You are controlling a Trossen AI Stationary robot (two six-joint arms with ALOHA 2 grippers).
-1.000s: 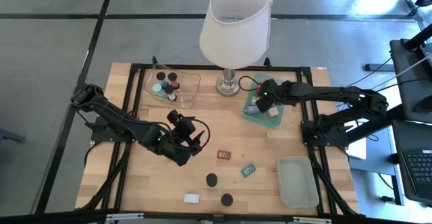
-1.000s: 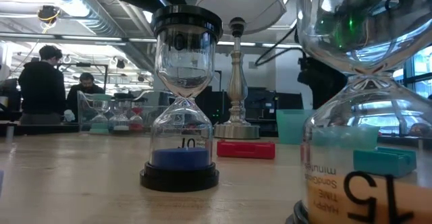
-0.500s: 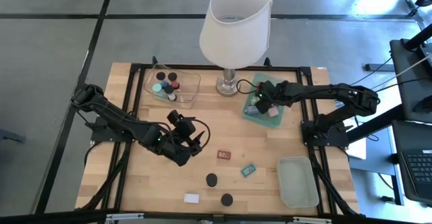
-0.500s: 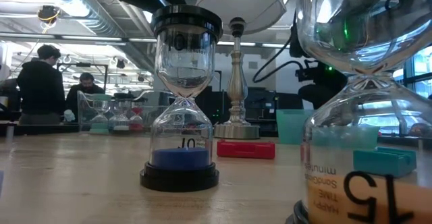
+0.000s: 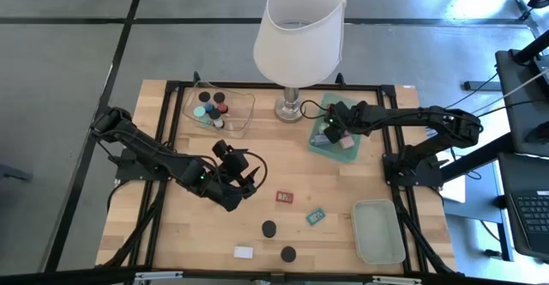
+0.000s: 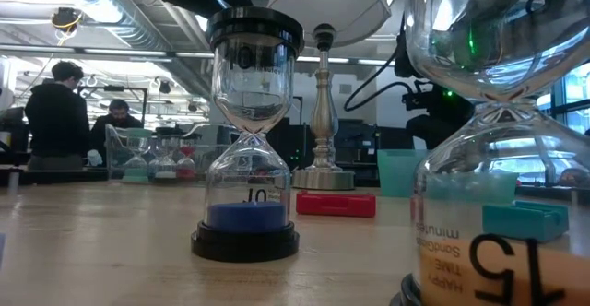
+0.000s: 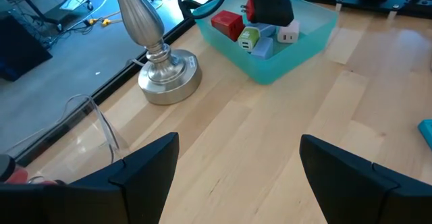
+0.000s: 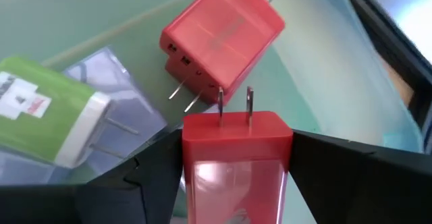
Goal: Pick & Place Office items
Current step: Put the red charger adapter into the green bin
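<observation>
The right end effector (image 5: 328,133) hangs over the teal tray (image 5: 350,151) beside the lamp (image 5: 298,36), a red plug block (image 8: 235,162) between its fingers. The left end effector (image 5: 249,178), spread wide, waits mid-tabletop (image 5: 171,225). Black caps (image 5: 269,229) lie loose.

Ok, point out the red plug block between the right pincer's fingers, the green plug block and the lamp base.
red plug block (image 8: 236,153), right wrist view, its red front face.
green plug block (image 8: 47,113), right wrist view, its green side.
lamp base (image 7: 169,82), left wrist view, its round silver foot.
</observation>
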